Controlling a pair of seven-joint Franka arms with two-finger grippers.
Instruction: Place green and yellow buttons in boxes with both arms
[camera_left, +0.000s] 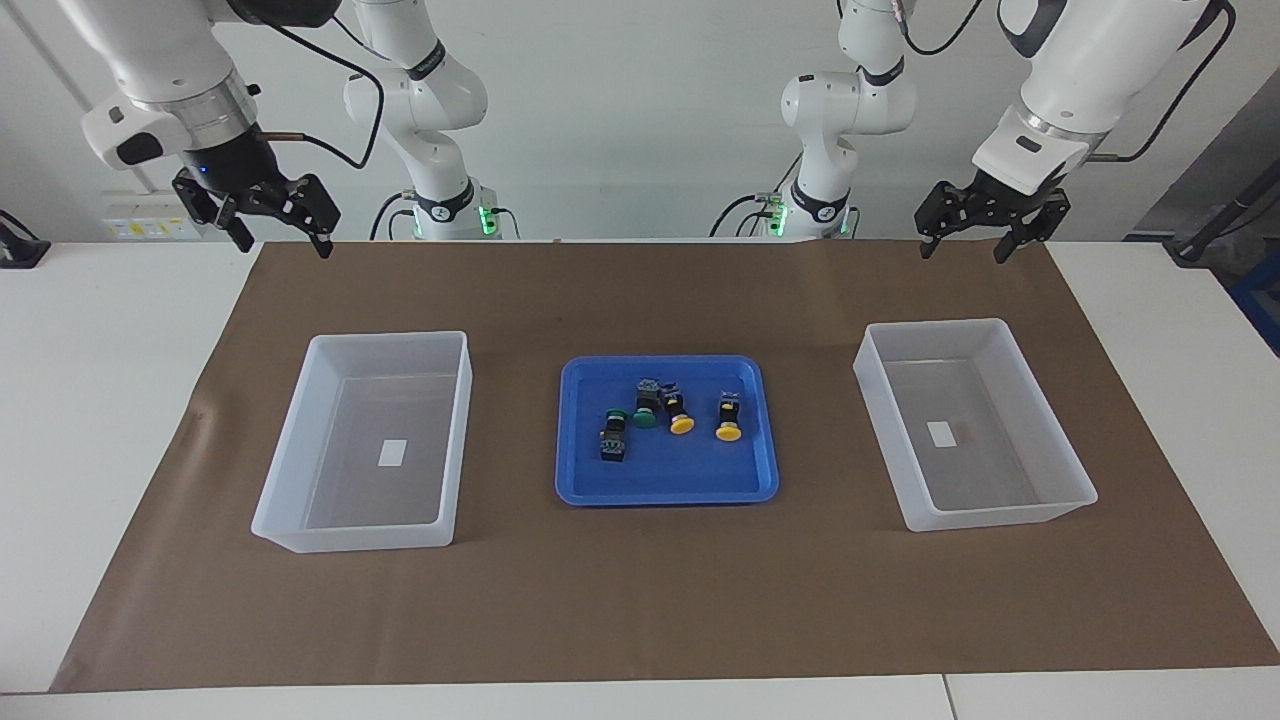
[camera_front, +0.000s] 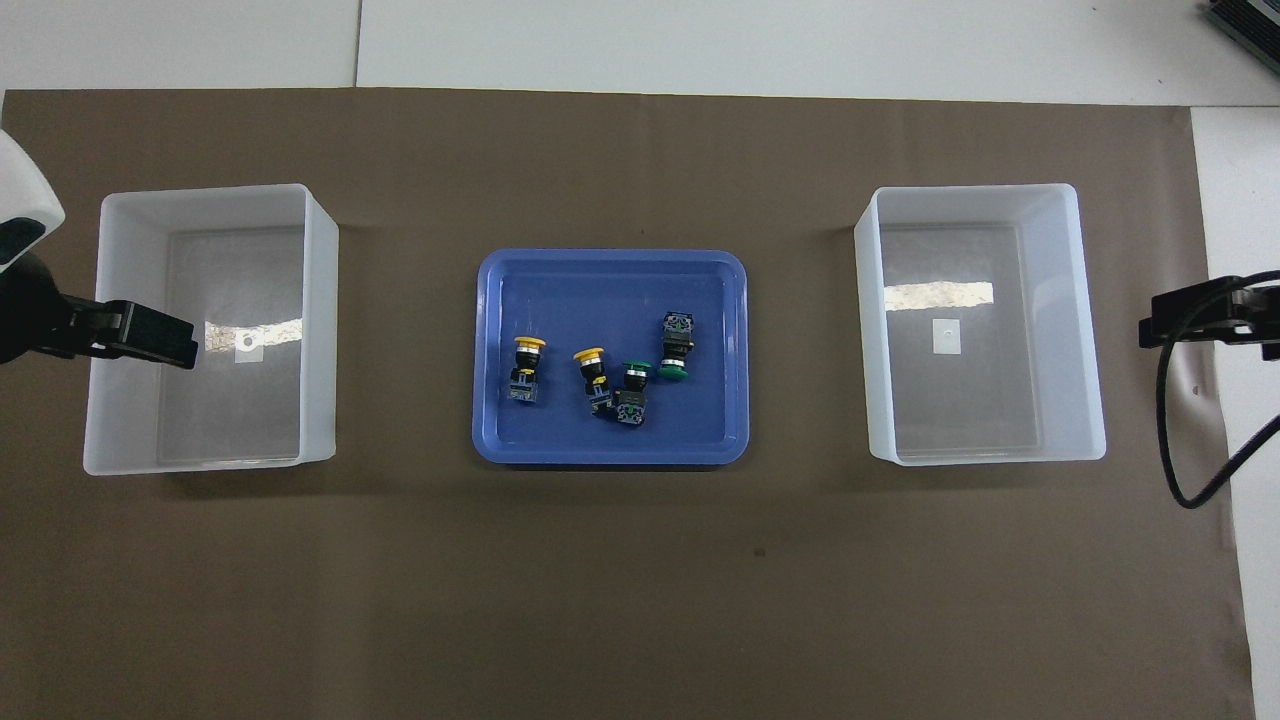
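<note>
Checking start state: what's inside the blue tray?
Four buttons lie in the blue tray: two yellow buttons and two green buttons. Nothing covers them.

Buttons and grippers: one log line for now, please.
buttons: four in blue tray | boxes: both empty | left gripper: open, raised | right gripper: open, raised

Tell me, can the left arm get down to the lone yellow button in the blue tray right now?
Probably yes. The left gripper hangs open and empty, the yellow button lies apart from the other buttons in the blue tray, and nothing stands between them.
</note>
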